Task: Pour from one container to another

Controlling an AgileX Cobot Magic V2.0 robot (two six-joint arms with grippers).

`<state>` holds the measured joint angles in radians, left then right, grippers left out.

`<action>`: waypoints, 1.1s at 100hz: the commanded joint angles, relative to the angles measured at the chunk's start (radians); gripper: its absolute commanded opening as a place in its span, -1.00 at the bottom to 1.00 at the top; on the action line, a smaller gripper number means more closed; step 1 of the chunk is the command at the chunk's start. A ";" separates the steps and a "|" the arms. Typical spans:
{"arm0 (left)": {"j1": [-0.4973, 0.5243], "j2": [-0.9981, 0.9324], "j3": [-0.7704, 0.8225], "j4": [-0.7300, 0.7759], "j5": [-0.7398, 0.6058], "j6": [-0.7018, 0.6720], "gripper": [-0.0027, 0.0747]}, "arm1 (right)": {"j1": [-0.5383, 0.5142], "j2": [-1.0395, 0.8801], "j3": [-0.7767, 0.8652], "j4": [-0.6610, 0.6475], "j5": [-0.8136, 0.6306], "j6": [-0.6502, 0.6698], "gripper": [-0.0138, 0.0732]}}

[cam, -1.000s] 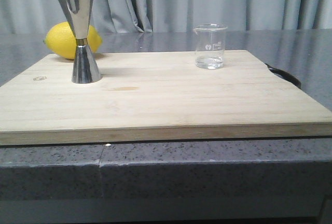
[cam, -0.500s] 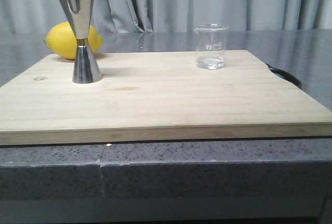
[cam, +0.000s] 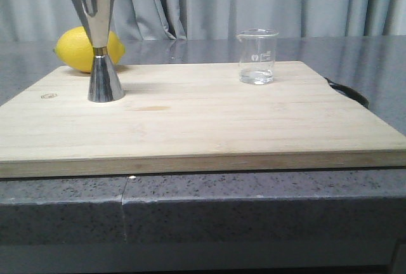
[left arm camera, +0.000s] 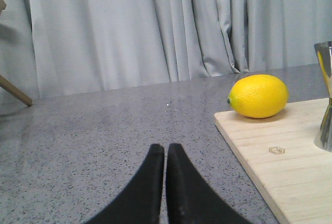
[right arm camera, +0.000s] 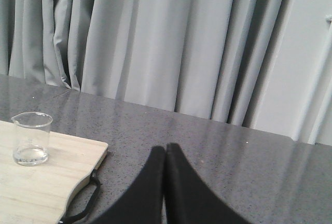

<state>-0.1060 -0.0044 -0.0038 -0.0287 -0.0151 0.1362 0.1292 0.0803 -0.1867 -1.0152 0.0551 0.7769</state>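
Right claw (right arm camera: 165, 154) apart from beaker (right arm camera: 31, 139)

Polished steel on the jigger (cam: 96, 44), mirror-bright, catching curtain and lemon in its cones. The beaker (cam: 257, 56) is clear glass, smooth, with faint white print on its wall. Under both, the cutting board (cam: 190, 122) shows pale wood, fine straight grain, a matt sanded face and a small stamped mark near one corner. The lemon (cam: 79, 49) has waxy yellow skin, finely dimpled, a soft sheen on top. The table (cam: 254, 204) is grey speckled stone, semi-gloss. Behind, the curtain (cam: 254, 1) hangs as grey cloth, matt, in soft folds. Both sets of jaws are out of view.
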 commanded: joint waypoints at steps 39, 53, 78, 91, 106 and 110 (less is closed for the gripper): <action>-0.001 -0.026 0.013 -0.010 -0.081 -0.006 -0.98 | -0.006 0.010 -0.020 0.043 -0.031 -0.004 -0.83; -0.001 -0.026 0.013 -0.010 -0.081 -0.006 -0.98 | -0.006 0.010 -0.020 0.546 0.083 -0.403 -0.83; -0.001 -0.026 0.013 -0.010 -0.081 -0.006 -0.98 | -0.022 -0.015 0.071 1.022 -0.007 -0.844 -0.83; -0.001 -0.026 0.013 -0.010 -0.081 -0.006 -0.98 | -0.080 -0.078 0.148 1.060 -0.055 -0.822 -0.83; -0.001 -0.026 0.013 -0.010 -0.081 -0.006 -0.98 | -0.180 -0.109 0.179 1.056 -0.055 -0.762 -0.83; -0.001 -0.026 0.013 -0.010 -0.081 -0.006 -0.98 | -0.200 -0.109 0.182 1.056 -0.055 -0.757 -0.83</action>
<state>-0.1060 -0.0044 -0.0038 -0.0287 -0.0151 0.1362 -0.0270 -0.0087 0.0091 0.0396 0.0987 -0.0070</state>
